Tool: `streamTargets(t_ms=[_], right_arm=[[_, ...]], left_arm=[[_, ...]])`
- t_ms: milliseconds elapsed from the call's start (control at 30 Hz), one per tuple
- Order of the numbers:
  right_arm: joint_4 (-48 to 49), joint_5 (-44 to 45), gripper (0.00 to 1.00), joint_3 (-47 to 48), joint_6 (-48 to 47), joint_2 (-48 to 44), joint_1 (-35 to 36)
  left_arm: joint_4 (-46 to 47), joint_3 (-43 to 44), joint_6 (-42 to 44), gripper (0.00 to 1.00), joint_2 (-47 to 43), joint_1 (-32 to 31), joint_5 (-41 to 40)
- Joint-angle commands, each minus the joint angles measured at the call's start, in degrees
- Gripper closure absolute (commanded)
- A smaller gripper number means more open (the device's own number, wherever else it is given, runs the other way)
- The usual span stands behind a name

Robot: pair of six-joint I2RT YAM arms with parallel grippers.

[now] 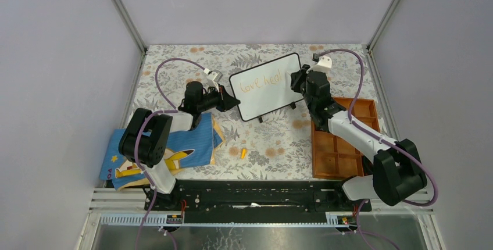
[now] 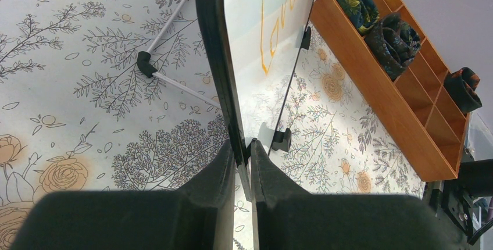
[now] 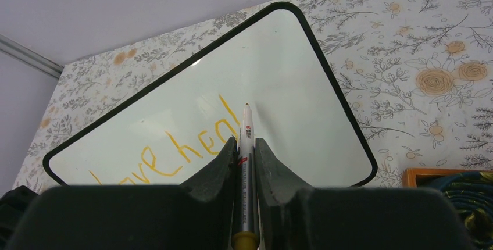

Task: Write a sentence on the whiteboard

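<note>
In the right wrist view the right gripper (image 3: 246, 144) hides the first letter of the sentence (image 3: 177, 147). We read "love heal" in thin orange cursive.

The orange tray (image 2: 372, 87) on the right holds dark rolled cloths (image 2: 390, 36) – its near end is in view.

The whiteboard (image 1: 266, 86) stands propped toward the worktop's (image 1: 279, 139) far side. The left gripper (image 2: 243, 152) clamps its edge, and the right grips a marker (image 3: 246, 128) – tip just past the "l".
</note>
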Motion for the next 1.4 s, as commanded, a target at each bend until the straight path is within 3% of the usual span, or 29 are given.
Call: streamTargets(t_ms=[0, 1367], right_arm=[[3.8, -0.6, 1.00, 3.1, 0.5, 0.4, -0.4], [-0.3, -0.6, 1.00, 6.4, -0.2, 5.5, -0.4]], left_arm=[[-5.5, -0.3, 4.6, 1.00, 0.7, -0.9, -3.3], [-5.7, -0.3, 5.0, 1.00, 0.2, -0.9, -3.7]])
